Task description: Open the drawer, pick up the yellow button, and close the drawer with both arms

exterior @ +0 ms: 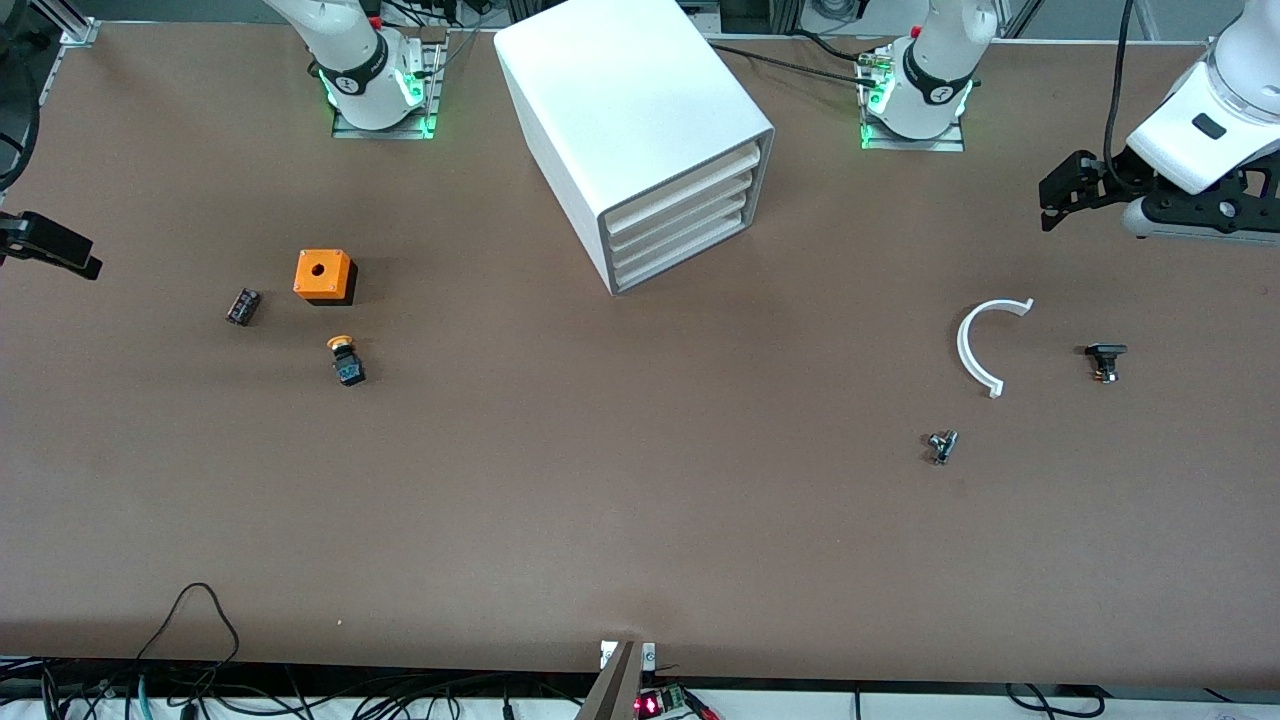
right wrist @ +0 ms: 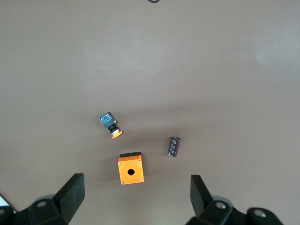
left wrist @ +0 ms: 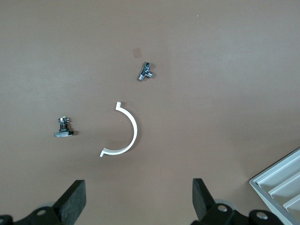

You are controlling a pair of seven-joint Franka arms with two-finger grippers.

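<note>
Drawers (exterior: 688, 222) of the white cabinet (exterior: 625, 110), four alike stacked one above another, are all pushed in; nothing of their contents can be seen. The cabinet serves as the landmark on a bare brown table (exterior: 620, 500). Cables run along the table edge nearest the front camera.

Nearest the front camera, toward the left arm's end from the cabinet, lies a small metal fitting (exterior: 941, 445). Farther from the camera than the fitting, a white half-ring clip (exterior: 985, 345) lies flat, with a small dark bolt-like part (exterior: 1104, 360) beside it, nearer the table's end.

Toward the right arm's end from the cabinet, the button (exterior: 345, 361) lies on its side on the table, outside any drawer, its orange-yellow cap pointing away from the front camera. Near it and slightly farther from the camera sits an orange cube with a hole (exterior: 323, 276), and beside that cube, toward the table's end, a small dark cylindrical part (exterior: 242, 306).

The left gripper (left wrist: 138, 201) hangs in the air at the left arm's end of the table, over the brown surface near the half-ring clip, fingers (left wrist: 72, 199) spread wide and empty. The right gripper (right wrist: 136, 199) hangs at the right arm's end, over the surface near the orange cube, fingers (right wrist: 72, 194) likewise spread and holding nothing.

The two arm bases stand at the table edge farthest from the camera, one on either side of the cabinet.
</note>
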